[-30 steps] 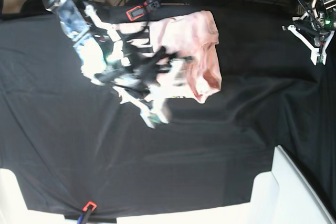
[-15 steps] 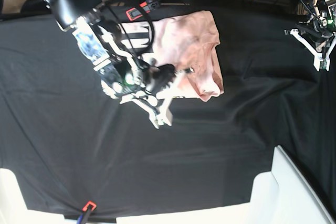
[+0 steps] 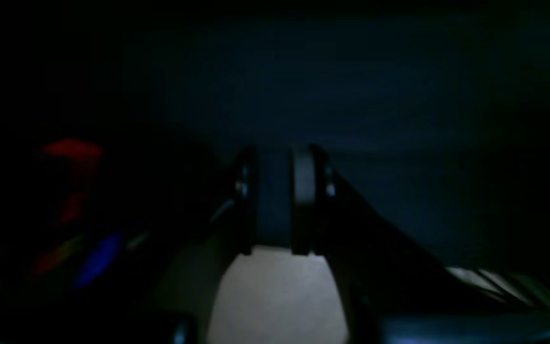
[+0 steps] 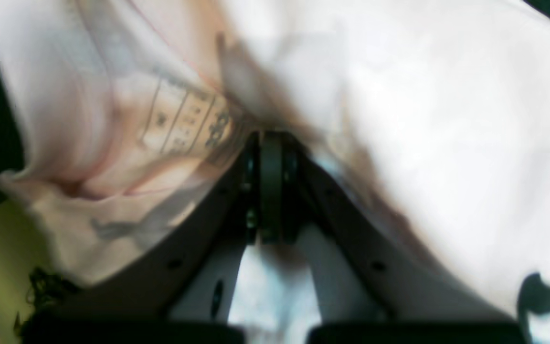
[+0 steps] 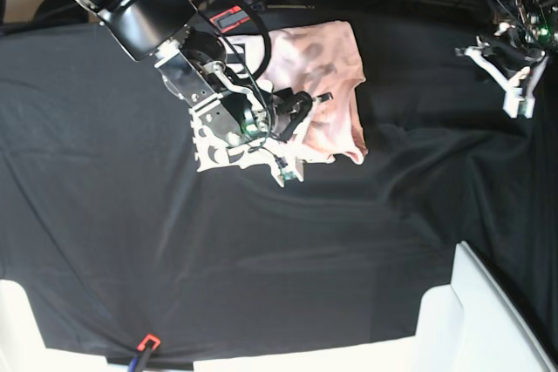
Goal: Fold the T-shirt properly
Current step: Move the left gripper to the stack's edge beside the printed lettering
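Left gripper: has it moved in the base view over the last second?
Yes. The left gripper has shifted slightly toward the image left, away from the right frame edge and closer to the T-shirt, though it remains far from it.

Right pincer (image 4: 270,143) clamped on bunched pink T-shirt (image 4: 399,119) fabric.

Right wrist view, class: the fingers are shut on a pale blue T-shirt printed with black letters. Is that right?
Not quite. The T-shirt is pale pink, not blue, as the right wrist view shows. The rest holds: the right gripper has its fingers shut on the cloth, and black print shows at the edge.
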